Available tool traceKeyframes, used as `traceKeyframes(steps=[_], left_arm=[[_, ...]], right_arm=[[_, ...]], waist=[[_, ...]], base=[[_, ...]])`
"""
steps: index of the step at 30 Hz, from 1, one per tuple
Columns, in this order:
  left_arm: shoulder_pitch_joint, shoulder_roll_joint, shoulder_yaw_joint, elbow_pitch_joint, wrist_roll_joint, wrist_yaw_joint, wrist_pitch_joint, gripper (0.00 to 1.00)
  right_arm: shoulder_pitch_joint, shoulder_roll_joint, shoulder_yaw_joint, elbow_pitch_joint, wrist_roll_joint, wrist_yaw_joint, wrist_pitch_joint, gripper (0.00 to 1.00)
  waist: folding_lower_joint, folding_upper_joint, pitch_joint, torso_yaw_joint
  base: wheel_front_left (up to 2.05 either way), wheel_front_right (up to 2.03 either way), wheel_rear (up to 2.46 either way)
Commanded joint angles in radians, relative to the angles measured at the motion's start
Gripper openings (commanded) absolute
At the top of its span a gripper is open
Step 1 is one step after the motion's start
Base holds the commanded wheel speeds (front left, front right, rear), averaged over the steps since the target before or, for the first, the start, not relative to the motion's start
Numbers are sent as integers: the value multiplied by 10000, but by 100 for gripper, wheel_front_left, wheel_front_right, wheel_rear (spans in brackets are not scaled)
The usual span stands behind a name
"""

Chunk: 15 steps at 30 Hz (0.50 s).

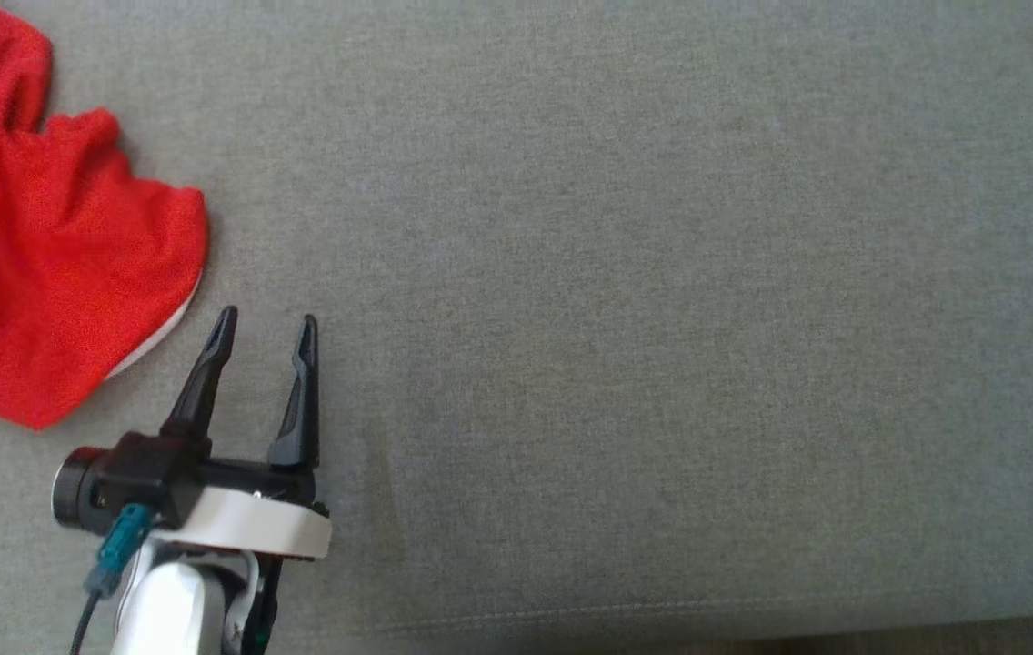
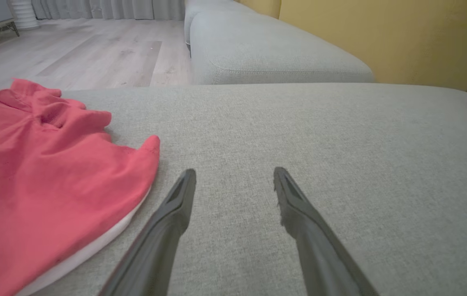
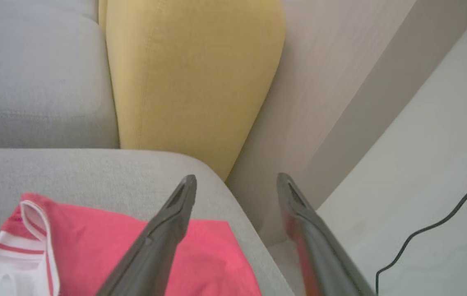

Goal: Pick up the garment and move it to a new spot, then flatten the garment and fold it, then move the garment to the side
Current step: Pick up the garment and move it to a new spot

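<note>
**A:** Where do we stand with the clothes?

**B:** We have two. The folded red garment (image 3: 93, 246), white striped trim showing, lies at the very corner of the grey seat cushion (image 1: 616, 273), on our right. The crumpled red garment (image 1: 44, 273) sits at the left, not yet flattened.

**A:** And our hands?

**B:** Both are spread wide and hold nothing. The right gripper (image 3: 237, 176) hangs over the folded piece. One finger crosses above the fabric, and the other stands past the cushion's rim, over the gap by the yellow cushion (image 3: 192, 74). We cannot tell whether that first finger touches cloth. The left gripper (image 1: 268, 316) hovers just beside the crumpled one's hem.

**A:** So what worries us?

**B:** Mostly that corner. The fold reaches close to the rounded edge (a poor perch for thin fabric). If we drag a fingertip across it on leaving, we could pull a layer open or tip the whole bundle into the gap.

**A:** And on the left?

**B:** The heap is bunched, with a white underside peeking out. If we pinch only the top layer, we judge it would lift twisted and be harder to spread flat. If we pinch too deep, we catch the seat cover too.
</note>
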Motion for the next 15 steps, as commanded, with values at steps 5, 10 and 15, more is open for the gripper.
traceKeyframes(steps=[5,10,15], left_arm=[[-81,16,308,-260,-349,231,-78,100],[97,15,265,-110,-618,383,-78,100],[499,15,294,63,-872,529,-78,100]], right_arm=[[-64,337,262,-759,-278,-9,-1002,100],[784,859,882,-1625,316,-9,-1116,100],[2966,1807,2115,-3740,1590,-9,-1125,100]], waist=[[-1,0,-654,63],[-1,0,-1348,104],[-1,0,-2322,188]], base=[[0,0,0],[0,0,0],[0,0,0]])
